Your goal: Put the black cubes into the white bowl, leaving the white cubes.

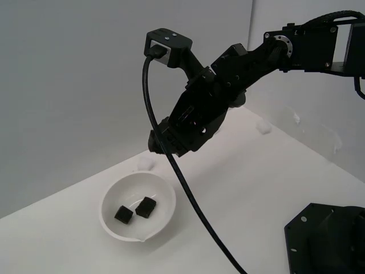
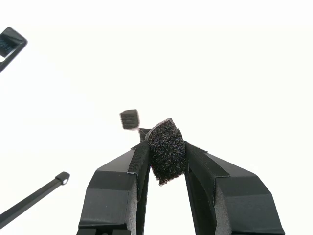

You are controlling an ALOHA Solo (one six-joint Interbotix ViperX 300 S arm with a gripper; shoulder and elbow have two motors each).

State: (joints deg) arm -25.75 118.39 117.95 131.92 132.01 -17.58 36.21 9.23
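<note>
The white bowl [image 1: 138, 213] sits on the white surface and holds two black cubes [image 1: 122, 215] [image 1: 146, 207]. My gripper [image 1: 158, 145] hangs in the air just above and behind the bowl's far rim. In the wrist view the gripper [image 2: 166, 144] is shut on a third black cube [image 2: 167, 154], pinched between the fingertips. Two black cubes show small beyond it; the surroundings there are washed out white. A white cube [image 1: 146, 164] lies behind the bowl, and another white cube [image 1: 263, 126] lies farther back on the exterior view's right.
A black base block [image 1: 328, 240] stands at the front on the exterior view's right. A black cable [image 1: 182, 188] hangs from the wrist past the bowl's right side. The arm [image 1: 308, 45] reaches in from the upper right.
</note>
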